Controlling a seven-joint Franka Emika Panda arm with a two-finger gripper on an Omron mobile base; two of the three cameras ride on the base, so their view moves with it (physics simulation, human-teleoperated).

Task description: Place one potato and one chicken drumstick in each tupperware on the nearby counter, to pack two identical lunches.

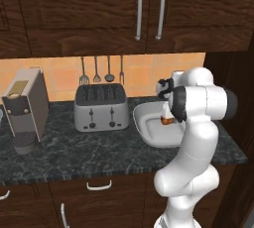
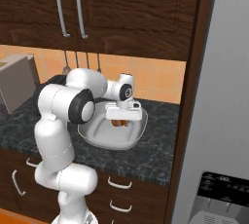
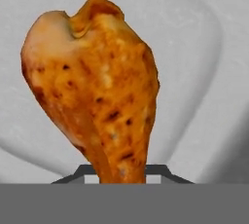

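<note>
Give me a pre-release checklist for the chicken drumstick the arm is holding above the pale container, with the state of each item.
1. Grip: the gripper is shut on the orange-brown chicken drumstick, thin bone end between the fingers: ok.
2. Position: the drumstick hangs over the shallow pale grey-white tupperware on the dark marbled counter: ok.
3. Landing spot: the hand view shows bare pale container floor behind the drumstick: ok.
4. Potato already in this container: cannot tell, the arm and the drumstick cover part of it.
5. Neighbours: the silver slotted toaster stands apart to the container's left: ok.
</note>
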